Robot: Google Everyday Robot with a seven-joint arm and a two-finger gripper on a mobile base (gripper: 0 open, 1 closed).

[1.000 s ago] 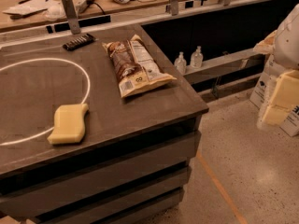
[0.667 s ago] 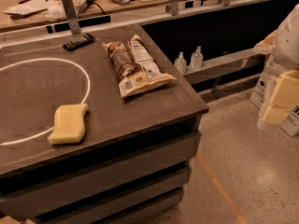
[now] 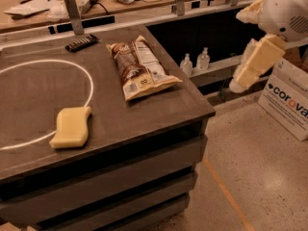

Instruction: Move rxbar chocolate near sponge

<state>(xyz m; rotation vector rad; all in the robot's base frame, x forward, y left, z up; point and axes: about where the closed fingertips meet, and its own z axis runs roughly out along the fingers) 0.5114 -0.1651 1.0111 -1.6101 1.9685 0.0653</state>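
Tabletop: rxbar chocolate by back edge, sponge front; gripper off right.

the white, round-housed arm sits at the right edge of view, its pale-yellow-padded 2-finger gripper pointing down and left, jaws standing apart.

gripper at right edge of frame, off the table, snack bag lying between it and rxbar chocolate at upper left, post just behind bar, open tabletop from bar down to sponge at lower left
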